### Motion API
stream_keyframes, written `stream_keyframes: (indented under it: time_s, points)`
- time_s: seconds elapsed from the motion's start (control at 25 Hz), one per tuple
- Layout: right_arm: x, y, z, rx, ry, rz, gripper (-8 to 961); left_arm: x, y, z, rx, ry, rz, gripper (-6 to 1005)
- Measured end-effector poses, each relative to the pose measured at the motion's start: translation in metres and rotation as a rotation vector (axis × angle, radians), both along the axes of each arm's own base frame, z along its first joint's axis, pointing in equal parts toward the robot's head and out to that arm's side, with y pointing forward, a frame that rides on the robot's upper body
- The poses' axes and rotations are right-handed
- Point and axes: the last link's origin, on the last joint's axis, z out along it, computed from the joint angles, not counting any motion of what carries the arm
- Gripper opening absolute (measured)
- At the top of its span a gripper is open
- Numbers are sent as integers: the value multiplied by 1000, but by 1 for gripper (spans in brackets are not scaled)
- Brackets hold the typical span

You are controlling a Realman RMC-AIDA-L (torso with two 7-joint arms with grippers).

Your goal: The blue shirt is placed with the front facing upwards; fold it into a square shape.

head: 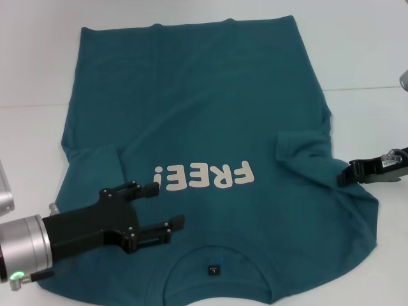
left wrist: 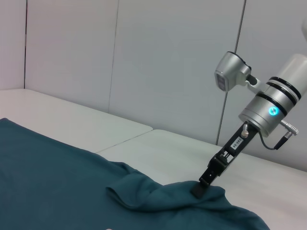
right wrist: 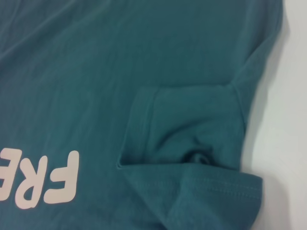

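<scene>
Left hand gapes empty over blue shirt, sleeves folded inward, print up.

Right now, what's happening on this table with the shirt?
A two-armed robot is folding the blue shirt, which lies print-up on the white table. Both sleeves are already turned in over the body. The left gripper is open over the shirt beside the FREE! print, holding nothing. The right gripper is at the shirt's right edge by the folded sleeve; whether it is pinching cloth isn't clear.
</scene>
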Motion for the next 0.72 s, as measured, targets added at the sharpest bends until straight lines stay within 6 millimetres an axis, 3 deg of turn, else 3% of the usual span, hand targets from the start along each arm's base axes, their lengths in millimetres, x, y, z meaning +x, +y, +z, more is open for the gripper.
stream_keyframes:
  time_s: [0.72]
  points:
    - [1,3,12,25,-15,2,131,1,1,0,1,0,-5,836]
